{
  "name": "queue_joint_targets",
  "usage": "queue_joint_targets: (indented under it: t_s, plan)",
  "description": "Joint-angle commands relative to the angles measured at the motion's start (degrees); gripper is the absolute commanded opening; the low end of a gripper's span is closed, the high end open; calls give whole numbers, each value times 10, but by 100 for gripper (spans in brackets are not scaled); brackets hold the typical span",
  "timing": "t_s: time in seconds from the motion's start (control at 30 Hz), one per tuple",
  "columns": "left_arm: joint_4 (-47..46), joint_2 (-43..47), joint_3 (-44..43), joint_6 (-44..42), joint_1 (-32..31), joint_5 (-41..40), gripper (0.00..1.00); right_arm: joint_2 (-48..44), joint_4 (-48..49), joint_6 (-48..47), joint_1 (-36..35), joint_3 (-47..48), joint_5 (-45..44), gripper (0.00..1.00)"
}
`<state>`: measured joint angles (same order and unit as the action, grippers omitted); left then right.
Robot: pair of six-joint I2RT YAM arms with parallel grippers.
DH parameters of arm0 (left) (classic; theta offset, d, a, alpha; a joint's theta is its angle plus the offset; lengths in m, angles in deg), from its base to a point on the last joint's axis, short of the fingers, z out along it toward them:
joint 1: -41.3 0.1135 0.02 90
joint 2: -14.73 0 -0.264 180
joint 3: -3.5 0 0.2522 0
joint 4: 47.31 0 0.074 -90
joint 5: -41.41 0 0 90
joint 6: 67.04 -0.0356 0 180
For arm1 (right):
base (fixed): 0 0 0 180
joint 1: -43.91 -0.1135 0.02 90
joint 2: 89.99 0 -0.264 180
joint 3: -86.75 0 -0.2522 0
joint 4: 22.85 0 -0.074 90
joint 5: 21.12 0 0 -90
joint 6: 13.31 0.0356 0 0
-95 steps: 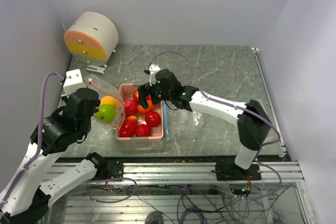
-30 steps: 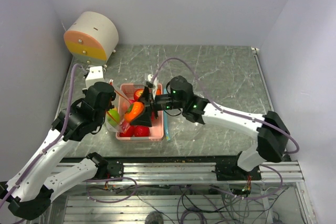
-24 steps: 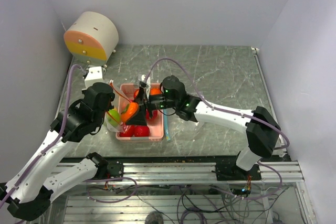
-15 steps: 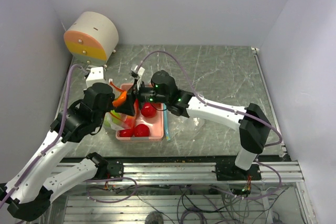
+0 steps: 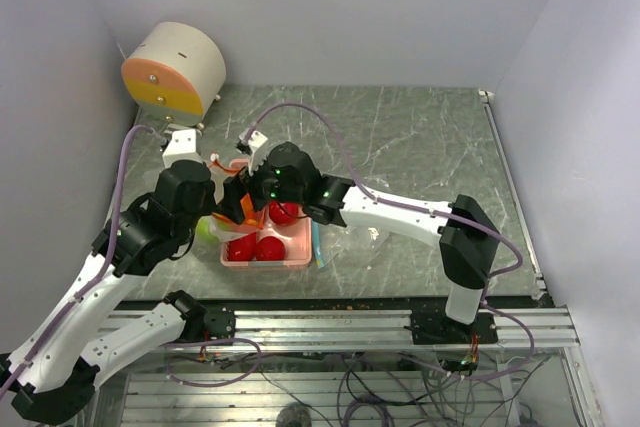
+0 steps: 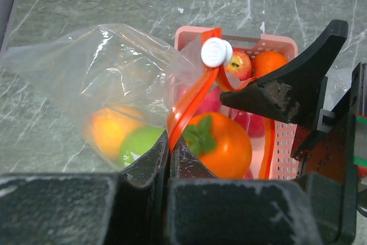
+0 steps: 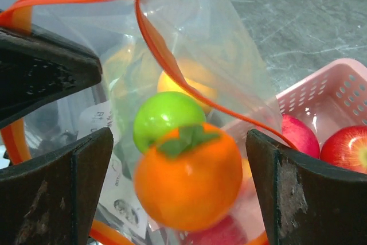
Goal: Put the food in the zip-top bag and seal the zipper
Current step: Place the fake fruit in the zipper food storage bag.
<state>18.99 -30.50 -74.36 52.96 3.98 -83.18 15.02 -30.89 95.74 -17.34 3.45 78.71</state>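
Though crinkly, clear orange-rimmed bag [image 6: 86, 67]

From above, the crinkly clear plastic bag [image 6: 86, 61] lay almost wholly hidden beneath the left arm's black wrist [image 5: 180, 197] and the right gripper [image 5: 240, 205], only a sliver of the round green apple [image 5: 205, 230] showing. In the right wrist view the orange fruit with a green leafy cap [image 7: 186, 179] was blurred, and a red fruit [image 7: 211, 234] under it was cut by the bottom edge
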Motion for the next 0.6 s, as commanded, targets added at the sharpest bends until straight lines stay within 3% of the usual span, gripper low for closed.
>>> queue_joint_targets:
  t_s: [0.0,0.23,0.43,0.57]
  plan:
    - [-20,7,4,4,2,10,7,-2,8,-10,-9,17,-11,100]
    - [-14,8,13,5,3,-15,7,-54,10,-27,-11,-24,-1,100]
    - [-5,8,20,3,3,-47,7,-162,23,-38,-12,-114,-10,100]
    - [0,4,17,3,2,-50,7,-229,22,-34,-12,-166,-68,100]
